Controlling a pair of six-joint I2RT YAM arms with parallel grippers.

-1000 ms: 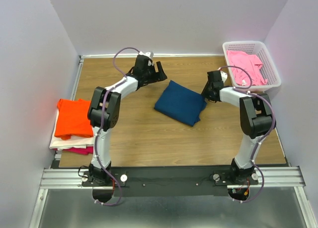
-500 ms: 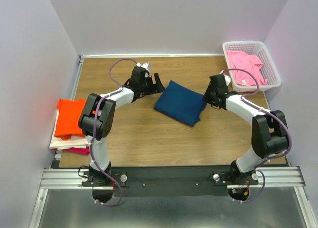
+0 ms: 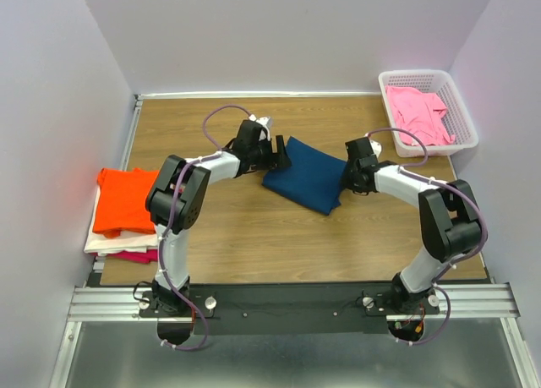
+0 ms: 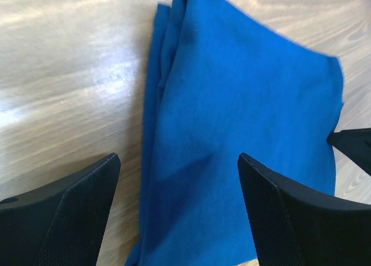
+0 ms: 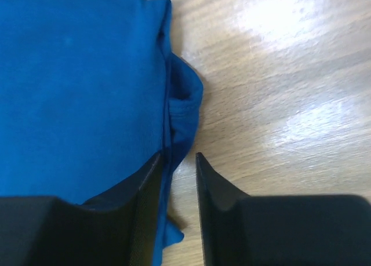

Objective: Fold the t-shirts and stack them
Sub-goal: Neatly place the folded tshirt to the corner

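Navy cloth, folded into a compact rectangle, lies near the middle of the counter (image 3: 254, 244); this navy t-shirt (image 3: 306, 175) is set at a slant, its layered edges loosely aligned. The left fingers (image 3: 279, 157) are held wide apart over the shirt's left end, with nothing gripped. The right fingers (image 3: 347, 178) are set at the opposite end, astride the bunched hem. Only a narrow gap is left between them and wood is seen through it, so the cloth is judged not yet nipped. The placing of one set of fingers at each end is judged to be a preparation for lifting the folded shirt level, so that the fold is not lost in transfer. A stack is kept at the counter's left edge, with an orange t-shirt (image 3: 122, 198) uppermost, a white t-shirt (image 3: 106, 243) beneath it and a magenta t-shirt (image 3: 137, 255) lowest. A pink t-shirt (image 3: 416, 113) remains unfolded in the basket (image 3: 467, 133) at the far right corner. Against the view of a second ago, the left fingers are found lower and a little closer to the shirt, having been just beside its left end. The right fingers have been drawn in against its edge. The shirt itself is unmoved.
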